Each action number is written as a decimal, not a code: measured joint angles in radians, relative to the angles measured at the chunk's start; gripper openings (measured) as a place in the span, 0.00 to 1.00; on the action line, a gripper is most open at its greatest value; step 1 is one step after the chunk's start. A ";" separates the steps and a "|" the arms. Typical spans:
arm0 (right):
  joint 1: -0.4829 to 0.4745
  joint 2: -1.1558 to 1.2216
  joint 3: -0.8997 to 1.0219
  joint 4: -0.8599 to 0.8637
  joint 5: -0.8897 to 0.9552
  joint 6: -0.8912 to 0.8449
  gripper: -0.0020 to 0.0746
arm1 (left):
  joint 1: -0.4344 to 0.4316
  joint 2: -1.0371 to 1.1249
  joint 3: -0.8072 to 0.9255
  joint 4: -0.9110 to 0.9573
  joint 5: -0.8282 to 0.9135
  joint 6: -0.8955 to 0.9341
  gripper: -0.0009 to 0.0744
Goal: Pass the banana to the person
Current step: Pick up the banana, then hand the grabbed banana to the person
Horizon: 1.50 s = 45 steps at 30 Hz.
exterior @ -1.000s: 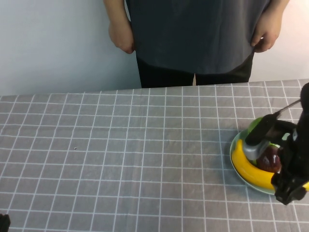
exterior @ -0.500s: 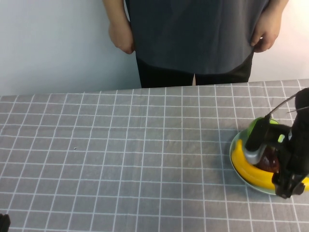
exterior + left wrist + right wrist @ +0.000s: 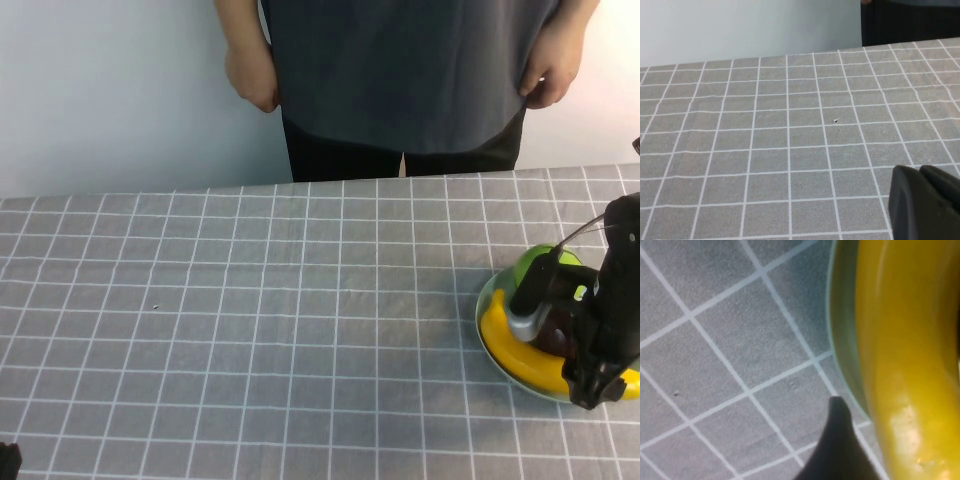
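The yellow banana [image 3: 510, 350] lies along the near-left edge of a light green plate [image 3: 485, 300] at the table's right side; it fills the right side of the right wrist view [image 3: 910, 365]. My right gripper [image 3: 598, 378] is down over the banana's right end and open. One dark finger [image 3: 837, 440] hangs just above the cloth just outside the plate rim [image 3: 842, 340]; the other finger is hidden. The person [image 3: 400, 70] stands behind the far table edge, hands at their sides. My left gripper [image 3: 925, 202] is shut and empty, parked at the near left corner.
A green apple [image 3: 542, 258] and a dark red fruit [image 3: 560, 335] share the plate, partly hidden by my right arm. A grey checked cloth [image 3: 250, 330] covers the table. A white wall stands behind.
My right gripper has sunk lower onto the plate and drawn closer to the banana's right end. The banana, the person and the left arm have not moved.
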 joint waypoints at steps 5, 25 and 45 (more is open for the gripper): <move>0.000 0.004 0.000 0.000 -0.013 0.000 0.58 | 0.000 0.000 0.000 0.000 0.000 0.000 0.00; 0.002 0.002 0.000 -0.010 0.025 0.000 0.04 | 0.000 0.000 0.000 0.000 0.000 0.000 0.00; 0.187 -0.565 0.002 -0.005 -0.022 0.481 0.02 | 0.000 0.000 0.000 0.000 0.000 0.000 0.00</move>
